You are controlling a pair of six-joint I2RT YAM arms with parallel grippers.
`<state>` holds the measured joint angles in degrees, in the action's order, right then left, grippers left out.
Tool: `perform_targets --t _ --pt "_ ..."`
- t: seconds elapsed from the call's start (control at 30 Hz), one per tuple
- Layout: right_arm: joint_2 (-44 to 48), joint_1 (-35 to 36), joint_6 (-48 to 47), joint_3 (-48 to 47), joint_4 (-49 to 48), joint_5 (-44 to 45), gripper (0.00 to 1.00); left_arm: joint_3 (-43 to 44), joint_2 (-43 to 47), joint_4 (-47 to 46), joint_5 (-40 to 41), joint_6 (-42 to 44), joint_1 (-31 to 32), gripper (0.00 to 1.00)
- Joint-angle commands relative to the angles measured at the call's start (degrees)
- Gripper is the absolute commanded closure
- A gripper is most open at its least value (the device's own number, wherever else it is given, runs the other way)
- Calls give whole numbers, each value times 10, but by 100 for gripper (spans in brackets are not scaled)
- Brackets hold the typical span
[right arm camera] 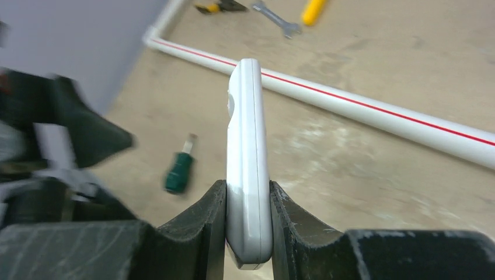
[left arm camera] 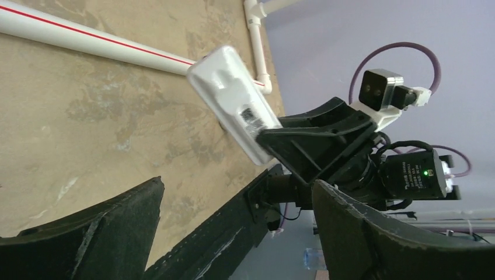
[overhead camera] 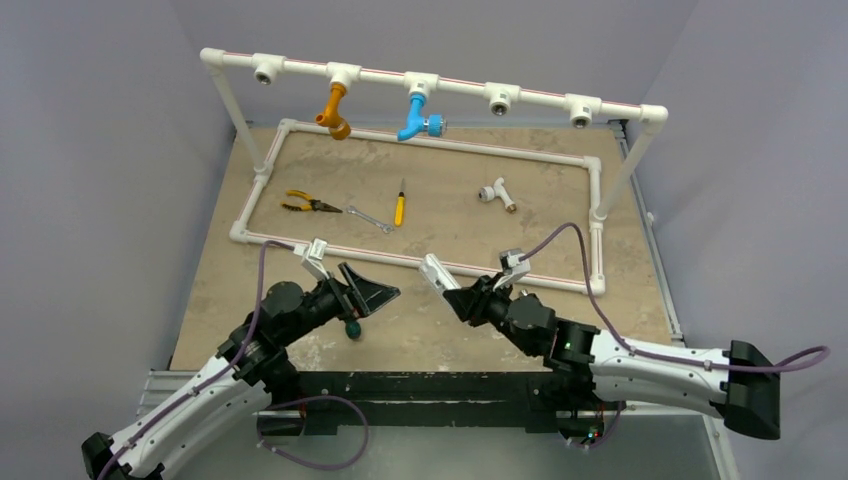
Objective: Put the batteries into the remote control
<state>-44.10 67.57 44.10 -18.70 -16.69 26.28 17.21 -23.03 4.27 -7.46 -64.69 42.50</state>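
Observation:
My right gripper (overhead camera: 462,298) is shut on the remote control (overhead camera: 436,272), a white oblong handset held edge-on above the table near its front. In the right wrist view the remote control (right arm camera: 248,163) stands upright between the two dark fingers of the right gripper (right arm camera: 248,188), which clamp its lower end. In the left wrist view the remote control (left arm camera: 233,102) shows its white back with a small dark label. My left gripper (overhead camera: 375,290) hangs just left of it, open, with nothing between its fingers (left arm camera: 117,233). The batteries are out of view.
A small green-handled screwdriver (overhead camera: 352,327) lies under the left gripper. Inside the white pipe frame (overhead camera: 520,275) lie yellow-handled pliers (overhead camera: 305,204), a wrench (overhead camera: 368,218), a yellow screwdriver (overhead camera: 400,205) and a white tee fitting (overhead camera: 497,193). Orange (overhead camera: 335,110) and blue (overhead camera: 415,115) taps hang from the rear rail.

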Motion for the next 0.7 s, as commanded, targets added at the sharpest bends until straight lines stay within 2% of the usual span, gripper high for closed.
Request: perform_targets --t 0.0,0.23,0.4,0.67 --pt "-62 19 -114 -39 126 95 100 60 6 138 31 86 1 5" --pt "-176 120 -191 -94 146 199 100 65 6 144 28 92 1 5" --pt "-238 169 -219 -98 130 252 100 61 6 144 27 90 1 5" --pt "-392 237 -239 -159 154 325 98 53 -8 125 17 85 1 5"
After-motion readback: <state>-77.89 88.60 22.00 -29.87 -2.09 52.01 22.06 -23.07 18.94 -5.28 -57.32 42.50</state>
